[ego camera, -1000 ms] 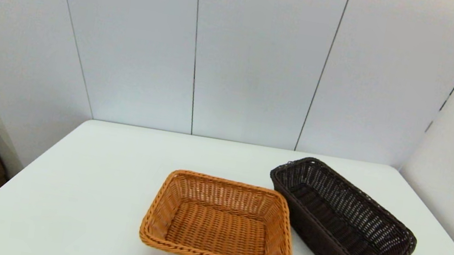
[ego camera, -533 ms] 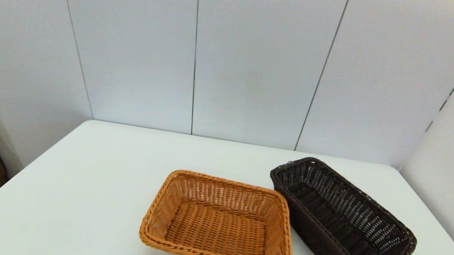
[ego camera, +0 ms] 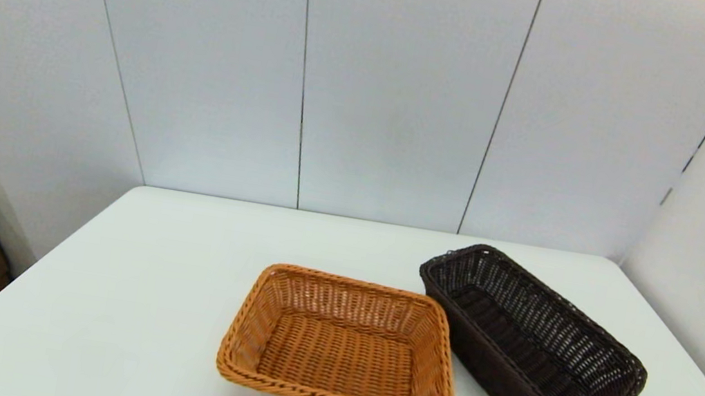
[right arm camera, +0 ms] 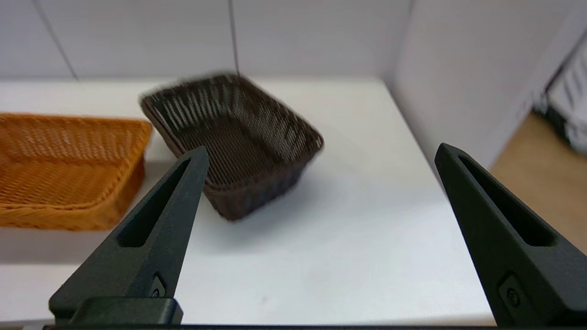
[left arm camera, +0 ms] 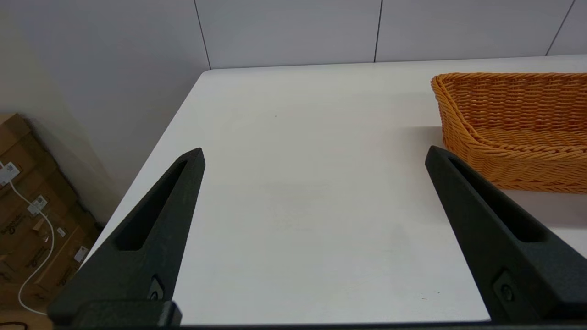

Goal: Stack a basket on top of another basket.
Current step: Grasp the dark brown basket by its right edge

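While both arms sit out of the head view, the dark brown basket (ego camera: 530, 345) rests upright on the white table (ego camera: 134, 305) at right, angled, just beside the orange basket (ego camera: 341, 346) near the front centre. Left gripper (left arm camera: 314, 158) fingers spread wide over bare table; right gripper (right arm camera: 321, 153) fingers wide apart, facing the dark basket, holding nothing.

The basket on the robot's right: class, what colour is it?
Dark brown, nearly black: the dark basket shows best in the head view.
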Controlling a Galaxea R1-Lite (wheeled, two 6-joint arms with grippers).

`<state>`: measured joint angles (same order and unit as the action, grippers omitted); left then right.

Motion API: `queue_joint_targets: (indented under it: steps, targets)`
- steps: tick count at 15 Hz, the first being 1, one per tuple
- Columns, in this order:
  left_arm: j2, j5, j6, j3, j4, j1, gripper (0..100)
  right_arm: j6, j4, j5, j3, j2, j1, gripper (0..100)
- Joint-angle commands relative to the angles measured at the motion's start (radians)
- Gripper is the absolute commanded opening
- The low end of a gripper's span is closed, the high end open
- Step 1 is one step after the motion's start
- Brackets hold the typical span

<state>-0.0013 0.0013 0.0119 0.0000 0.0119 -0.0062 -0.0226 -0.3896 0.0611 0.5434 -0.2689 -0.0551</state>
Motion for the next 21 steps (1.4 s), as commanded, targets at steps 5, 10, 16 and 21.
queue_joint_targets:
  steps: [5,10,16,21]
  targets:
    - [0.001,0.000,0.000,0.005,0.000,0.000,100,0.207,-0.391,0.000,0.474,-0.733,-0.060,100]
    - [0.001,0.000,0.000,0.005,0.000,0.000,100,0.477,-0.413,0.020,0.552,-1.032,0.034,100]
    - [0.001,0.000,0.002,0.005,0.000,0.000,100,0.774,-0.407,0.051,0.578,-1.322,0.103,100]
    - [0.001,0.000,0.002,0.005,0.000,0.000,100,0.837,-0.393,0.002,0.578,-1.468,0.101,100]
